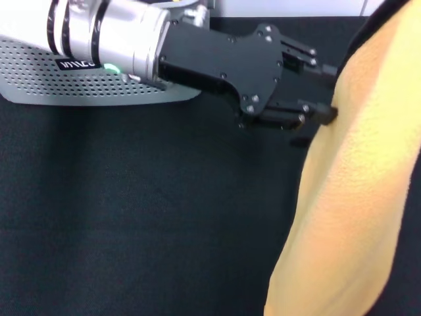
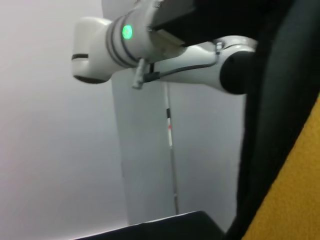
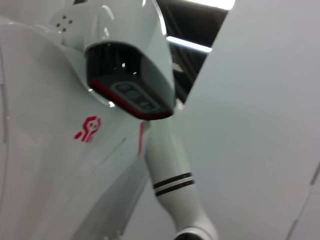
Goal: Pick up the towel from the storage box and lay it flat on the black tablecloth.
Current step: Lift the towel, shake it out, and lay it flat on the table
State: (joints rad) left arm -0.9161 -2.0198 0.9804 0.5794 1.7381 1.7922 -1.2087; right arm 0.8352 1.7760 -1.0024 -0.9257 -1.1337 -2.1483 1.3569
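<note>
Yellow-orange towel [image 1: 348, 191] hanging lengthwise, near-vertical, left pincer [image 1: 314, 85] at its edge

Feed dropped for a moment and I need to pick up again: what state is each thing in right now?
Towel: out of the box, hanging in the air on the right, not yet flat.
Left gripper: at the towel's upper edge, fingers against the black trim; grip unclear.
Right gripper: not in view.
Box: upright at far left, partly hidden by the left arm.
Tablecloth: spread flat.
</note>
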